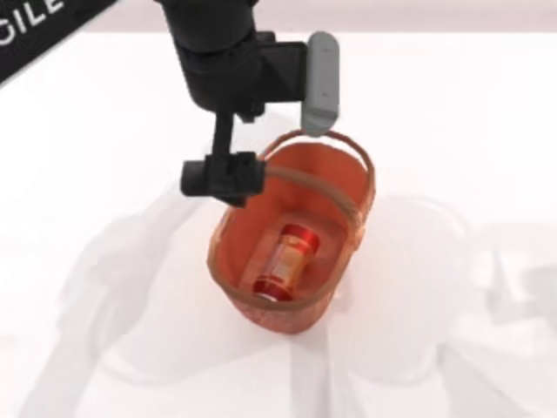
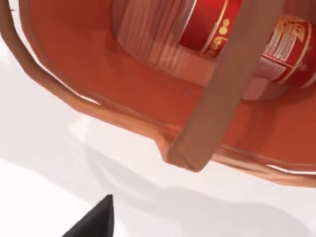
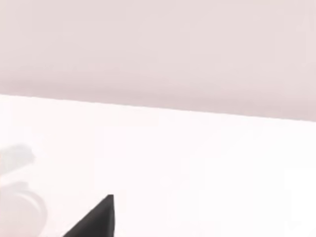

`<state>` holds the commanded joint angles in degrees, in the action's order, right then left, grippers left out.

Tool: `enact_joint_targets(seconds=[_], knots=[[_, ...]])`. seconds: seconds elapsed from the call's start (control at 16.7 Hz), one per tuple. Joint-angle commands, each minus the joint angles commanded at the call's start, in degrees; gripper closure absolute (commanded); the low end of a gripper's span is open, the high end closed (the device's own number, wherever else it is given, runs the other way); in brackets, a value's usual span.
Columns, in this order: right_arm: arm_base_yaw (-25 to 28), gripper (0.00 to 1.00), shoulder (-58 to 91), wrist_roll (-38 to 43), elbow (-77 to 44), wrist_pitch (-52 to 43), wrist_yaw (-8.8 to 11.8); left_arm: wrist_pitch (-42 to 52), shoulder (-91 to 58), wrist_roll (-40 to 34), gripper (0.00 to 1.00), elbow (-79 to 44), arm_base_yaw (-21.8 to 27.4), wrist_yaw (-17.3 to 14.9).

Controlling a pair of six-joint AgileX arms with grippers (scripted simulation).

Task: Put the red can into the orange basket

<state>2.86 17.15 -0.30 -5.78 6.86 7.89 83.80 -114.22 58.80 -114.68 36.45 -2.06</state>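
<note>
can's in the basket, we're pretty much wrapping up

one red can (image 1: 287, 261) lies on its side on the floor of the one orange basket (image 1: 228, 252), mid-table. our left gripper (image 1: 222, 177) sits at the basket's rim by the handle foot; can't tell how wide the claw is. next move, we'd guess: lift clear without snagging the handle. right arm is out of the top view.

Orange basket (image 1: 228, 252): stands on the worktop (image 1: 452, 131), near its middle.
Red can (image 1: 285, 263): lies on its side inside the orange basket, on the floor, under the arched handle (image 1: 326, 187).
Left end effector (image 1: 224, 178): at the basket's upper-left rim, just beside where the handle joins, outside the basket.
Right arm: out of the top view.
</note>
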Motion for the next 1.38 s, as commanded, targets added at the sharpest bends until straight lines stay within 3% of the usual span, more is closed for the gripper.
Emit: enact_joint_targets(seconds=[0.18, 0.36, 1.38], knots=[[-1.4, 0.0, -10.7, 0.2, 3.7, -4.3, -4.8, 5.2, -9.9, 5.4, 0.0, -11.0, 2.5, 1.0], [-2.2, 0.0, -16.4, 0.3, 5.6, -6.6, -7.5, 7.9, -15.5, 8.6, 0.0, -17.1, 3.7, 1.7], [-2.3, 0.0, -17.1, 0.3, 5.8, -6.9, -7.9, 2.5, -14.8, 9.0, 0.0, -10.6, 3.9, 1.9]])
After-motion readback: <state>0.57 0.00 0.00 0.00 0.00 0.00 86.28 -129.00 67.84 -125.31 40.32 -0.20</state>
